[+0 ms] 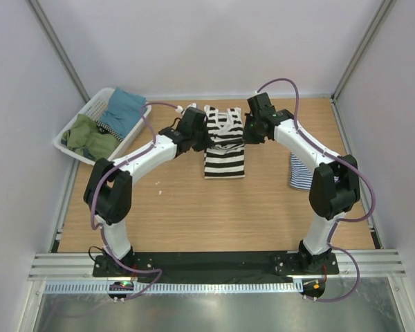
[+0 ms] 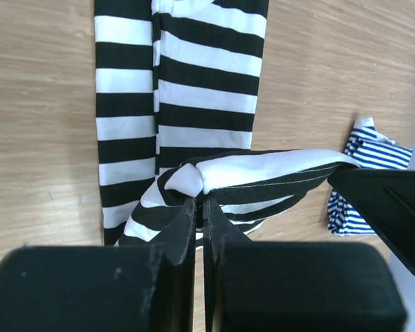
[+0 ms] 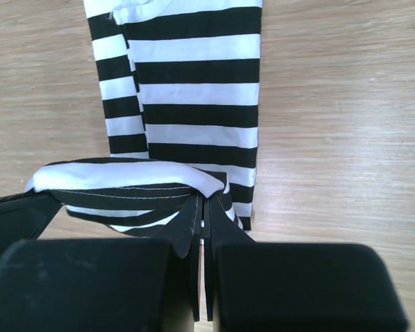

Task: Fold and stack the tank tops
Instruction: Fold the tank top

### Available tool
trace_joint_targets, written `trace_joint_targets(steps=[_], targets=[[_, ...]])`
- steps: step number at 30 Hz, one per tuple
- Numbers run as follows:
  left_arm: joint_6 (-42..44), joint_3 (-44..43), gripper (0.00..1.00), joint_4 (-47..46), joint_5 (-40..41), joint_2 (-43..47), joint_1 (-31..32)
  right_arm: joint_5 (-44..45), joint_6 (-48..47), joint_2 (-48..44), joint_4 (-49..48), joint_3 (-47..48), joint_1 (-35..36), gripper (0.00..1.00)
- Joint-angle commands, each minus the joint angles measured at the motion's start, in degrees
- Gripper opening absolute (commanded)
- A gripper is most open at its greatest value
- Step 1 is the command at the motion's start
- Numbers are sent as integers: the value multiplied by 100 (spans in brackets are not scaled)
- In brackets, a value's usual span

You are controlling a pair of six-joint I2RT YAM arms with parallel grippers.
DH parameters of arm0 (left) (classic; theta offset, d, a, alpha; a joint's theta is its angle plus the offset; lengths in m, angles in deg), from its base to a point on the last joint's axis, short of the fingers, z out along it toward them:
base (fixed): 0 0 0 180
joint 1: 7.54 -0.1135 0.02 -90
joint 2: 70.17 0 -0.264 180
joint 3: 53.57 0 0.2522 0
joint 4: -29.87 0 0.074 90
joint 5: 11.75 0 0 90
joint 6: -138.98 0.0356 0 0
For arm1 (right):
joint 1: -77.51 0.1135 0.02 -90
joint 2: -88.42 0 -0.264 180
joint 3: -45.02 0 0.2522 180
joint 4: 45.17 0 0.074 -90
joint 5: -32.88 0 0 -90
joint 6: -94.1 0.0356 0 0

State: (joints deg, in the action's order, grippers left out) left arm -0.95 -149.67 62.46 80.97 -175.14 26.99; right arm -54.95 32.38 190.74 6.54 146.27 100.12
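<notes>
A tank top with broad black-and-white stripes [image 1: 224, 149] lies lengthwise on the wooden table, its near end lifted off the board. My left gripper [image 1: 202, 135] is shut on one lifted corner of it [image 2: 194, 181], and my right gripper [image 1: 247, 133] is shut on the other corner [image 3: 207, 185]. The raised edge stretches taut between the two grippers above the flat part of the cloth [image 2: 194, 90] [image 3: 194, 90]. A second tank top with thin navy-and-white stripes [image 1: 301, 173] lies folded beside the right arm, seen also in the left wrist view [image 2: 370, 159].
A white slatted basket [image 1: 70, 138] at the back left holds blue [image 1: 124, 111] and green [image 1: 90, 138] garments. Grey walls enclose the table on three sides. The arm bases sit on a black rail [image 1: 214, 266] at the near edge.
</notes>
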Motion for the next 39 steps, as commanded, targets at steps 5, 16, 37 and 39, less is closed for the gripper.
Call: trace_joint_targets(steps=[5, 16, 37, 39], targets=[[212, -598, 0, -20, -61, -427, -218, -15, -120, 559, -16, 568, -195, 1], [89, -1538, 0, -204, -255, -1526, -499, 46, 46, 1781, 28, 1929, -442, 3], [432, -626, 43, -599, -633, -999, -455, -753, -313, 868, -1325, 191, -626, 36], [467, -528, 42, -652, -606, -1008, -420, -806, -322, 912, -1405, 67, -626, 36]])
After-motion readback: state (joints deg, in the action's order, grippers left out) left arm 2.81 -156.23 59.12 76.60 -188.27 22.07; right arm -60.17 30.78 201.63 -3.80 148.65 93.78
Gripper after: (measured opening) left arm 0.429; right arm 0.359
